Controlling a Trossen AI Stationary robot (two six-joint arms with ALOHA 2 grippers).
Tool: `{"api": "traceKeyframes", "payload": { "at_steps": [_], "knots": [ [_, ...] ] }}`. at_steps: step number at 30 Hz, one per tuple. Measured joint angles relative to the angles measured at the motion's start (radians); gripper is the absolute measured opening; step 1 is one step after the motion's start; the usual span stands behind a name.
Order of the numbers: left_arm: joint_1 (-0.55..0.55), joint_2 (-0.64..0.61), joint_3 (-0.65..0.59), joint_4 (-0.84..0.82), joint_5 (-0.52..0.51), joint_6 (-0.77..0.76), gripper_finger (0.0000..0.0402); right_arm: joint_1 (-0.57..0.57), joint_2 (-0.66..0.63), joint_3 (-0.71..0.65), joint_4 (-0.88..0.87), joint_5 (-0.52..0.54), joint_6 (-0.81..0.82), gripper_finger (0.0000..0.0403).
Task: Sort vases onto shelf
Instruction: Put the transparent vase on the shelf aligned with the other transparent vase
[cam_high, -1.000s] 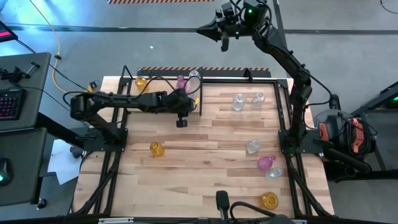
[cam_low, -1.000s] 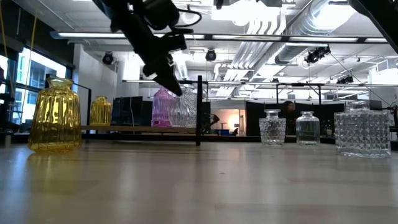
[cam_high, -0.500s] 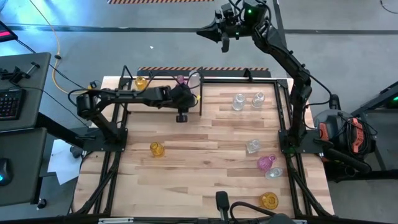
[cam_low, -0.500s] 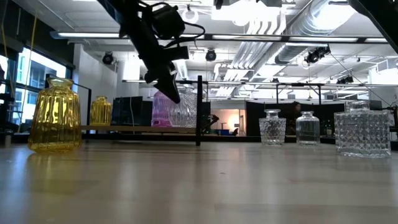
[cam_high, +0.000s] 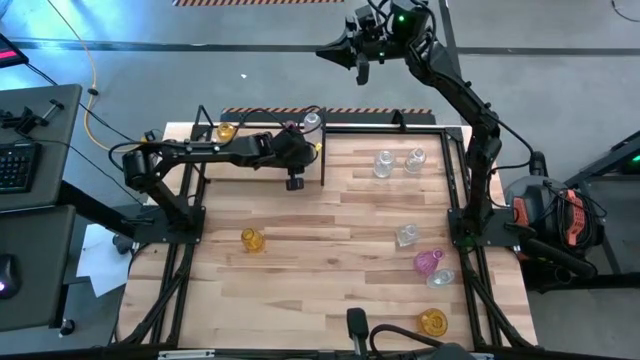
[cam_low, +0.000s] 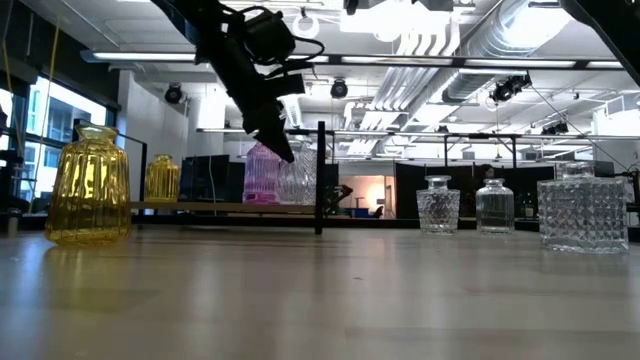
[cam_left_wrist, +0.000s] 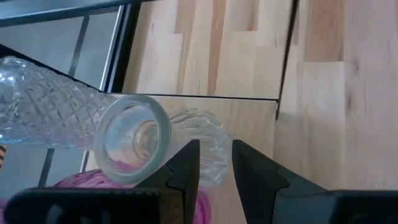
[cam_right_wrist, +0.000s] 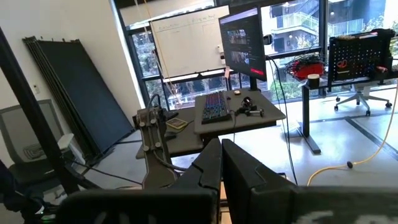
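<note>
While the butcher-block table (cam_high: 330, 240) holds scattered vases, the left end effector (cam_left_wrist: 214, 163) hovers slightly parted over the shelf (cam_high: 262, 133).

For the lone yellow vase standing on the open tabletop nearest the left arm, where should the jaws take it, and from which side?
The yellow vase stands upright, apart from the other vases, ribbed and wide-bodied with a narrower neck. Best to come straight down from above and close the jaws across the neck: the body looks too broad and slippery, and nothing crowds it.

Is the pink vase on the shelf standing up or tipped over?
Upright: in the low view the pink vase stands on the shelf board, beside a clear one.
</note>
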Motion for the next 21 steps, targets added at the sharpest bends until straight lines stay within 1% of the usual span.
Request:
{"api": "traceKeyframes", "payload": {
  "at_steps": [4,8,21],
  "knots": [
    [-0.001,0.0,0.0,0.0,0.006,-0.01,0.0087,0.0,0.0,0.0,0.0,-0.007,0.0,0.0],
    [-0.011,0.0,-0.001,0.011,0.034,-0.03,0.0087,0.0,0.0,0.0,0.0,-0.007,0.0,0.0],
    [-0.016,0.051,-0.001,0.036,0.029,-0.01,0.0087,0.0,0.0,0.0,0.0,-0.015,0.001,0.0]
  ]
}}
